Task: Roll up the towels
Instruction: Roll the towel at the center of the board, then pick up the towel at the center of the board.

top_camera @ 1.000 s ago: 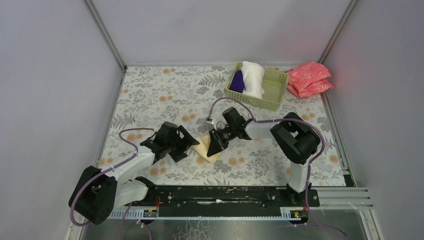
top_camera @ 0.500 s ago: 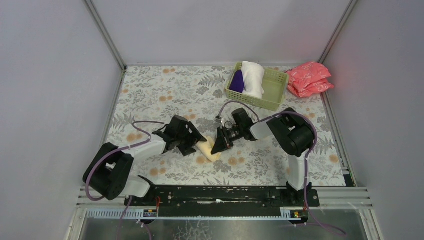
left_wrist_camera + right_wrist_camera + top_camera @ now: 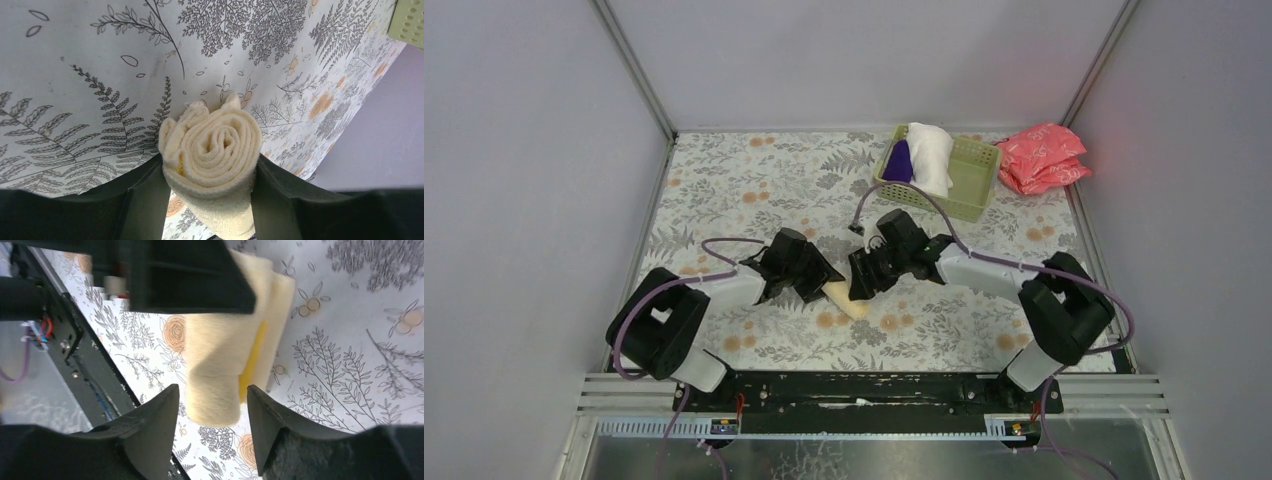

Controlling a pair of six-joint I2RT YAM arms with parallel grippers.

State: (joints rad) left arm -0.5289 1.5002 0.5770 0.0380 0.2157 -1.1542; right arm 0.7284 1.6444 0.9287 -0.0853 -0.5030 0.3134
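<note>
Centre of top view, flat on floral-print tabletop [image 3: 724,185]: small pale yellow terry towel [image 3: 849,302], wound into a tight spiral roll. Clamped at one end by left gripper [image 3: 822,285], a finger pressed against each side in left wrist view. Other end straddled by right gripper [image 3: 860,288], jaws apart, small gaps either side of roll in right wrist view. Further up, upper right: light green perforated plastic basket [image 3: 972,165] holding small dark purple towel [image 3: 898,161] and large white towel [image 3: 930,156], side by side, touching. Just right of basket: pink-red plastic-wrapped packets [image 3: 1042,157].
</note>
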